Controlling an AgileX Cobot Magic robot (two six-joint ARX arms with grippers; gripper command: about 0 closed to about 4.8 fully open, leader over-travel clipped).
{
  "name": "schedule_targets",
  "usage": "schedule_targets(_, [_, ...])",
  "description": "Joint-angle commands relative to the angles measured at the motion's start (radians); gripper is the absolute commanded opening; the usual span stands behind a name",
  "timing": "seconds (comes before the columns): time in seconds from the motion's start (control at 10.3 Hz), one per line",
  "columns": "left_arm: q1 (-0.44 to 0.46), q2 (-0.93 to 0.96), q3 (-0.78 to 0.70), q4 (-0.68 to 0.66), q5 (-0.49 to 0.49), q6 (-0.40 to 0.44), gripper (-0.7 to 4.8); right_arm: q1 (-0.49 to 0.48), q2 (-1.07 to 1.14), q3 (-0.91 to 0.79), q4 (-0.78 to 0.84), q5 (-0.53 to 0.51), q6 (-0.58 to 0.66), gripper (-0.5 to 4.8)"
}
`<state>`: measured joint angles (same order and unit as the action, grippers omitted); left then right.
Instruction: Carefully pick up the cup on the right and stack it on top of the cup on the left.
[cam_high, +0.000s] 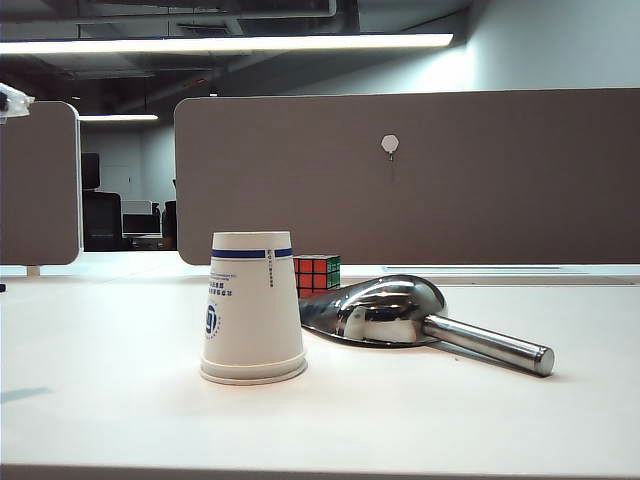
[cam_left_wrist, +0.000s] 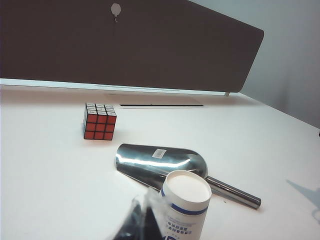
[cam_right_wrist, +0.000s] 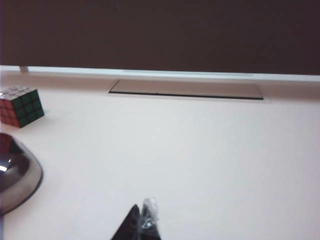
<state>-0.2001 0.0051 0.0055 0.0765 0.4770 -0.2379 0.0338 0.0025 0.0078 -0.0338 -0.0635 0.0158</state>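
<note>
Exterior view shows one upturned paper cup (cam_high: 252, 307) (stack apparently done); right gripper (cam_right_wrist: 141, 226) closed empty, left gripper (cam_left_wrist: 142, 222) also closed empty, could topple it

Upturned paper cup, metal scoop and puzzle cube on a white tabletop.

A white paper cup (cam_high: 252, 308) with a blue band and blue printing stands upside down on the white tabletop (cam_high: 120, 400), left of centre. Just to its right lies a shiny metal scoop (cam_high: 395, 312), its bowl toward the cup and its round handle pointing right and toward the camera. Behind the two, partly hidden by them, sits a puzzle cube (cam_high: 318, 273) showing red and green faces. Grey partition panels (cam_high: 450, 180) close off the far edge, the larger one bearing a small white hook (cam_high: 390, 145). Only a gripper's tip appears at the upper left edge of this view.
</note>
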Motion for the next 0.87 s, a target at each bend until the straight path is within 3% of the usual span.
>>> schedule_targets(0.1, [0.000,0.000,0.002,-0.019,-0.003,0.002,-0.05,0.000,-0.002,0.001,-0.040,-0.010,-0.001,-0.01])
schedule_targets(0.29, [0.000,0.000,0.002,-0.020,-0.003,0.002,-0.05,0.000,-0.002,0.001,-0.040,-0.010,-0.001,-0.01])
schedule_targets(0.58, [0.000,0.000,0.002,-0.091,-0.080,0.027,-0.05,0.000,-0.002,0.001,-0.040,-0.010,-0.001,-0.01])
schedule_targets(0.68, [0.000,0.000,0.002,-0.069,-0.097,0.072,-0.05,0.000,-0.002,0.001,-0.040,-0.010,-0.001,-0.01])
schedule_targets(0.87, [0.000,0.000,0.002,-0.023,-0.107,0.073,-0.05,0.000,-0.002,0.001,-0.040,-0.010,-0.001,-0.01])
